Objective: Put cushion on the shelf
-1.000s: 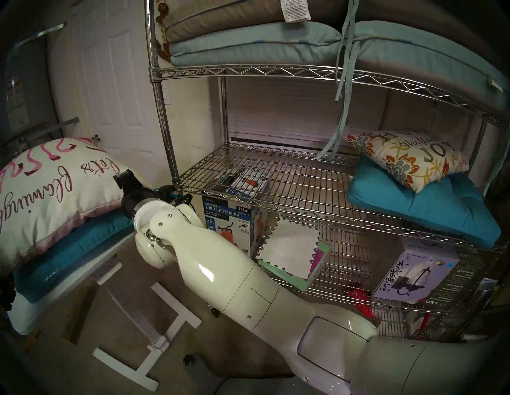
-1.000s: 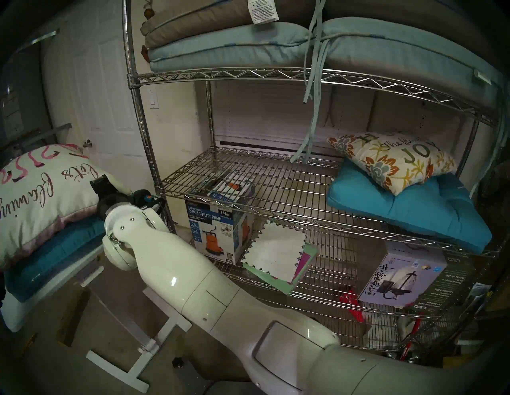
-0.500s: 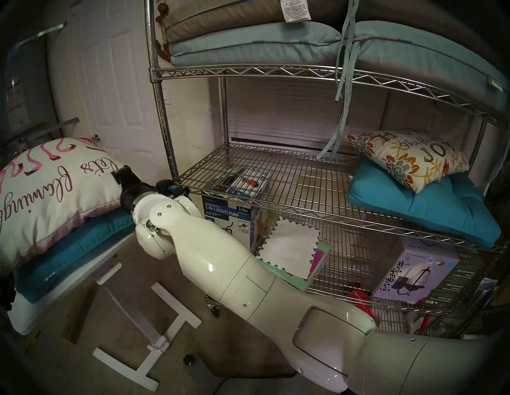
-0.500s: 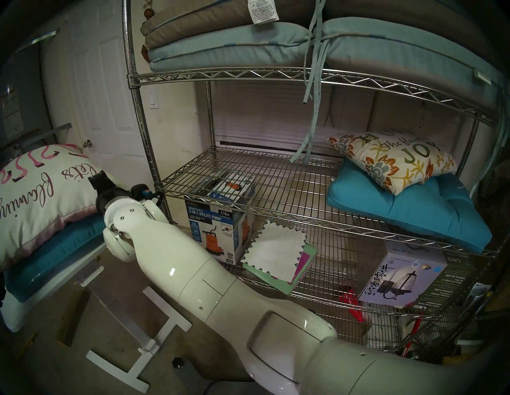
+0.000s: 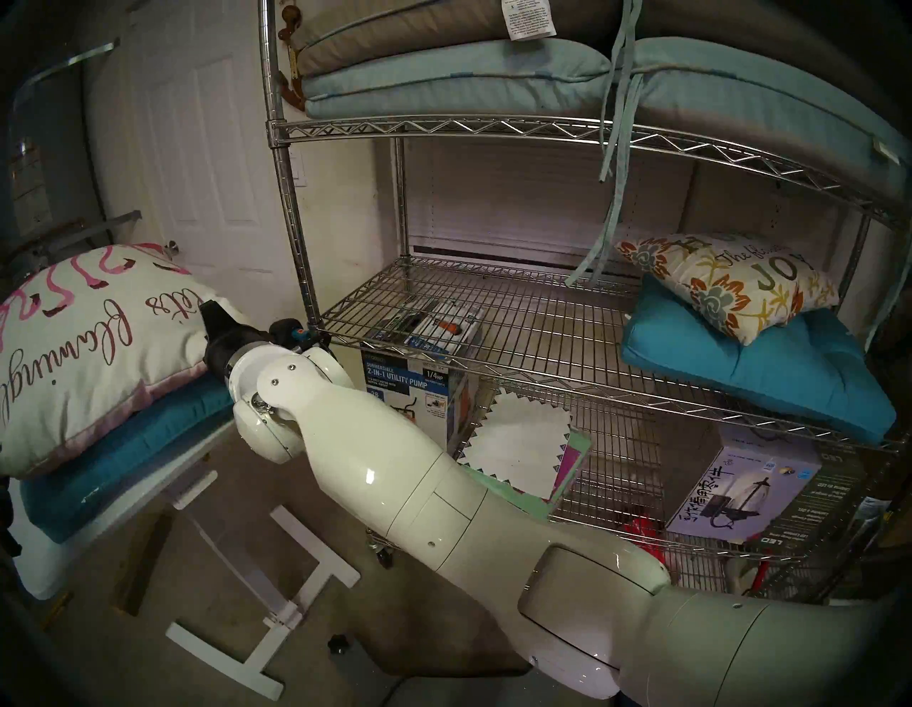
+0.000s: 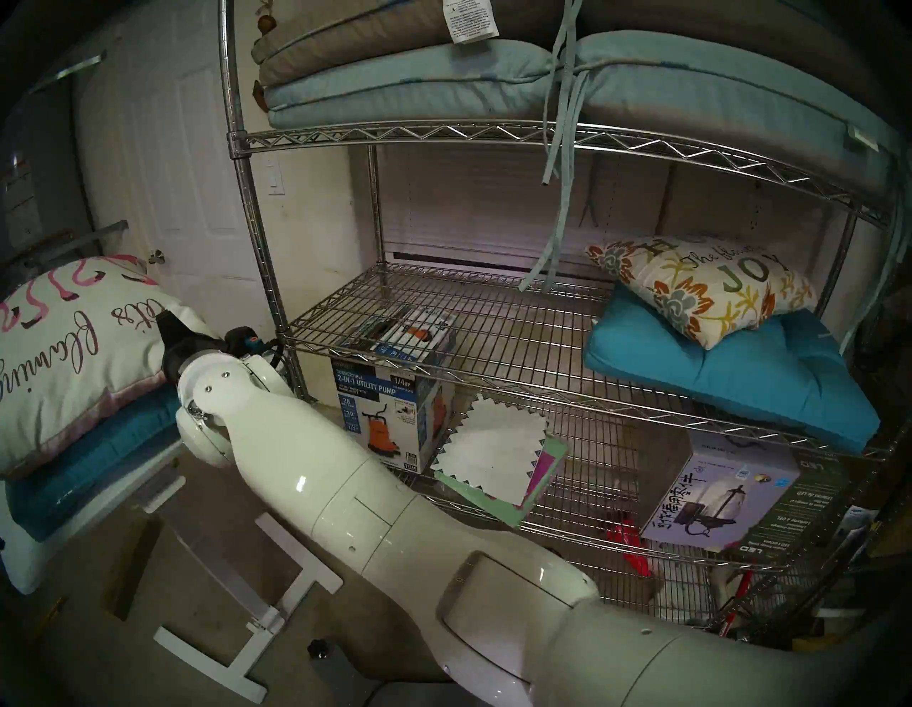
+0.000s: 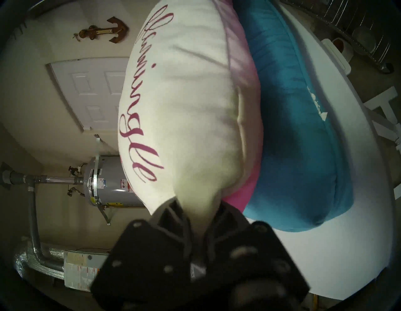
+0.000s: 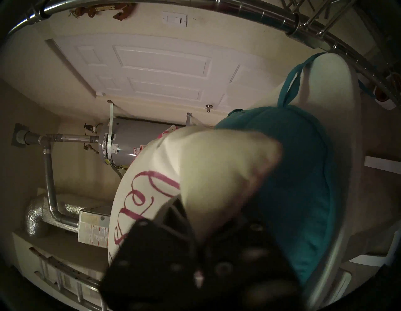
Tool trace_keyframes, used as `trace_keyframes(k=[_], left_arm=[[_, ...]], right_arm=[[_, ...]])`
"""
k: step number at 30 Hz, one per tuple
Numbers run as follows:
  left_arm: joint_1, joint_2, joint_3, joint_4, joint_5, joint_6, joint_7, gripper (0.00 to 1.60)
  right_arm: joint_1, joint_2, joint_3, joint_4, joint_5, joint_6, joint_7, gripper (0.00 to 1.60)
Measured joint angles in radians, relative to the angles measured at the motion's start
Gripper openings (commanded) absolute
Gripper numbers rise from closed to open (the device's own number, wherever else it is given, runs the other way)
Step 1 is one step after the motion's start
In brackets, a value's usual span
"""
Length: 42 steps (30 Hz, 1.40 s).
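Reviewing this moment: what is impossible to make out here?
- Left tool: absent from both head views; only its wrist view shows it pinching the cream cushion.
- Right tool: head views hide the cushion corner between its open jaws; only its wrist view shows it.
- Cushion's far end: cut off by head views' left edge.
- Care tag on the shelf: print too small.

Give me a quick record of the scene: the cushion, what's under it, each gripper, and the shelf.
cushion: cream cushion with pink script, on teal cushion on white table
left gripper: shut on cream cushion's corner
right gripper: open, jaws around another corner
shelf: chrome wire rack; middle tier holds floral cushion on blue cushion
progress: cream cushion not yet on shelf
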Motion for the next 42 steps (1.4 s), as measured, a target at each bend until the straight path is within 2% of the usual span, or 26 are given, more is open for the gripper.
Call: trace_keyframes(k=[8, 17, 27, 42], left_arm=[[-0.003, -0.016, 0.000, 0.000, -0.013, -0.023, 0.003, 0.00], [-0.002, -0.009, -0.001, 0.003, -0.074, -0.096, 0.002, 0.00], [-0.004, 0.021, 0.000, 0.008, -0.164, -0.188, 0.001, 0.00], [-0.024, 0.091, -0.005, 0.010, -0.290, -0.272, -0.014, 0.00]], right_arm=[[-0.001, -0.003, -0.012, -0.005, -0.018, -0.028, -0.018, 0.00], [-0.013, 0.002, -0.026, -0.050, -0.039, -0.063, -0.072, 0.00], [-0.052, 0.034, -0.034, -0.155, -0.071, -0.114, -0.137, 0.00], [-0.096, 0.100, -0.034, -0.305, -0.131, -0.189, -0.226, 0.00]])
